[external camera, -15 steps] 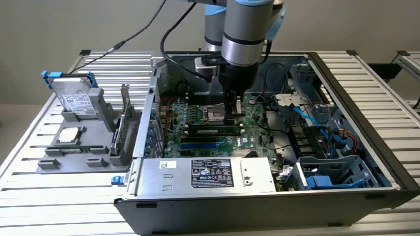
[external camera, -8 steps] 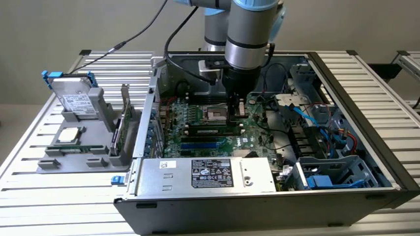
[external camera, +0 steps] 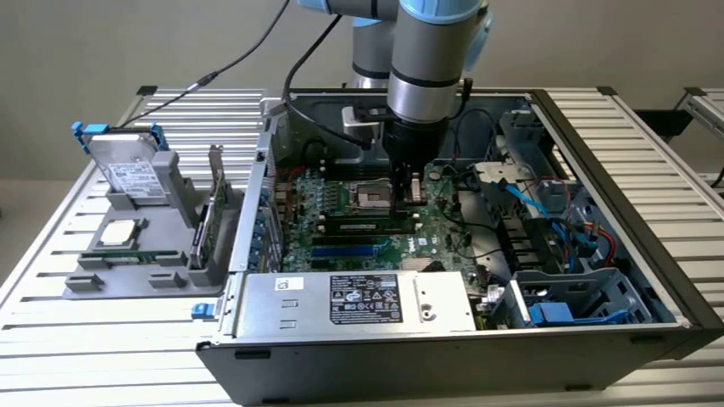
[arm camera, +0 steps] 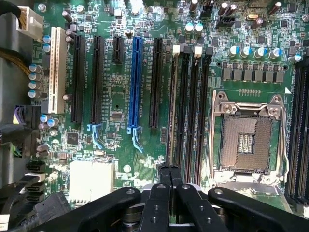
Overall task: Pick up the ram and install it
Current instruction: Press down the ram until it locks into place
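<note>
One pincer (external camera: 408,197), clenched with nothing between, poised over the ram (external camera: 362,226) seated in the motherboard (external camera: 339,208).

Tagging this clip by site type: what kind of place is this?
Probably a robotics lab or test bench for PC assembly. An open computer case lies on a slatted aluminium table, the gripper hangs over its motherboard, and a grey fixture beside it holds spare parts.

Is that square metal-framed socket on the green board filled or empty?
Empty. The processor socket shows its bare contact grid inside the metal frame, with no chip sitting in it.
</note>
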Motion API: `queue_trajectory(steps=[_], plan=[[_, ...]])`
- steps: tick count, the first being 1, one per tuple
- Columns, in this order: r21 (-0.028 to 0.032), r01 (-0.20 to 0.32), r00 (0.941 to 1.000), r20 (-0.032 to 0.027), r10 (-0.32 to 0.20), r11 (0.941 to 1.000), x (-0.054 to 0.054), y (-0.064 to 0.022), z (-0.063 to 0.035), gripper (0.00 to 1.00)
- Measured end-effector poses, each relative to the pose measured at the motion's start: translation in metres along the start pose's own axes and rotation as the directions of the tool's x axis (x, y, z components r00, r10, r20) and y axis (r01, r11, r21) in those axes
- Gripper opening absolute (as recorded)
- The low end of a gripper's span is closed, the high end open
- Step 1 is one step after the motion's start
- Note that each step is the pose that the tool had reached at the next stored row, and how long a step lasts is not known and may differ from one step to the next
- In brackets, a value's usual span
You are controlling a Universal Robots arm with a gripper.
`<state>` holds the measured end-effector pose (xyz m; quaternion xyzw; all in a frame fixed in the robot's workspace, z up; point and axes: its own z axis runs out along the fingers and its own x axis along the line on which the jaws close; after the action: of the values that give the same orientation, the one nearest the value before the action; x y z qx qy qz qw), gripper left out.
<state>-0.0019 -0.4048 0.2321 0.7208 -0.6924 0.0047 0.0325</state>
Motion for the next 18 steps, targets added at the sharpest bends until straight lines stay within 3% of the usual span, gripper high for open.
queue_trajectory(steps=[18], plan=[[-0.0006, -0.008, 1.0000, -0.0002, 0.008, 1.0000, -0.0026, -0.0003, 0.0067, 0.10]])
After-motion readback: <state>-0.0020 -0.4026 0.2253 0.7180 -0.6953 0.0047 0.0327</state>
